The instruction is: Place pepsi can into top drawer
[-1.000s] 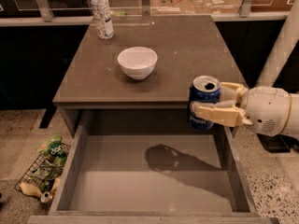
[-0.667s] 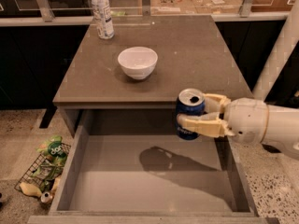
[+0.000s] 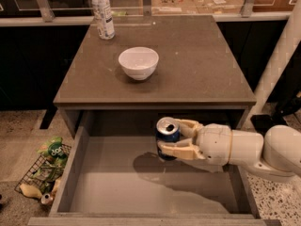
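Note:
The pepsi can (image 3: 167, 134) is blue with a silver top and stands upright in my gripper (image 3: 175, 139), whose cream fingers (image 3: 181, 150) are shut around its sides. The arm comes in from the right. The can hangs over the open top drawer (image 3: 117, 182), a wide grey box pulled out below the brown table top (image 3: 188, 74). The can is above the drawer's middle-right part, clear of the bottom, with its shadow on the drawer floor beneath.
A white bowl (image 3: 138, 62) sits on the table top, and a clear plastic bottle (image 3: 102, 13) with a white cap stands at the back left. A wire basket of trash (image 3: 44, 171) lies on the floor left of the drawer. A white post (image 3: 277, 60) rises at the right.
My gripper has carried the can leftward and lower, from beside the table's front right edge to a spot over the open drawer.

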You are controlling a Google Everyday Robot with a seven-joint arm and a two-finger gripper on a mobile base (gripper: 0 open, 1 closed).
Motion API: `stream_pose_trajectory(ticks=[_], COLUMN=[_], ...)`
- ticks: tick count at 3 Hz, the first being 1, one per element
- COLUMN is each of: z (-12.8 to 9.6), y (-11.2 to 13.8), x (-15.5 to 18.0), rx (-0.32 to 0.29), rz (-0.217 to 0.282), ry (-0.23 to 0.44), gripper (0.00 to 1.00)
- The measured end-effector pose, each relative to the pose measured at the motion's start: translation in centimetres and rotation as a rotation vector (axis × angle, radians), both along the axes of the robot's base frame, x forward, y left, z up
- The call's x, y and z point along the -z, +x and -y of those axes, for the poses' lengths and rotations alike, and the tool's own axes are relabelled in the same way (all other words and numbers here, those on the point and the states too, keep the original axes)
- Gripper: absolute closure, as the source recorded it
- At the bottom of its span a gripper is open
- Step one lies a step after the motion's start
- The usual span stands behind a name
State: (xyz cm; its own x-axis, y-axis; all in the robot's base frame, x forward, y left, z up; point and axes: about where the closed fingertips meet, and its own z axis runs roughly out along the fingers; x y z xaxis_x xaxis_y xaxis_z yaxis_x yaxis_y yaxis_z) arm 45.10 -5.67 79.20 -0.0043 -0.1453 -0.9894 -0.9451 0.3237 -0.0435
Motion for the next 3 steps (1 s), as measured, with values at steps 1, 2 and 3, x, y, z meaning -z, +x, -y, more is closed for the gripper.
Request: stream_pose_trajectory(ticks=[1, 2, 3], z=[-0.6, -5.2, -5.2], y=[0.3, 0.9, 0.9], x=[3.2, 8.0, 8.0], rx=[-0.005, -0.044, -0.044], rz=[0.005, -0.002, -0.002], ry=[0.01, 0.065, 0.065], gripper=[1.0, 1.0, 1.0])
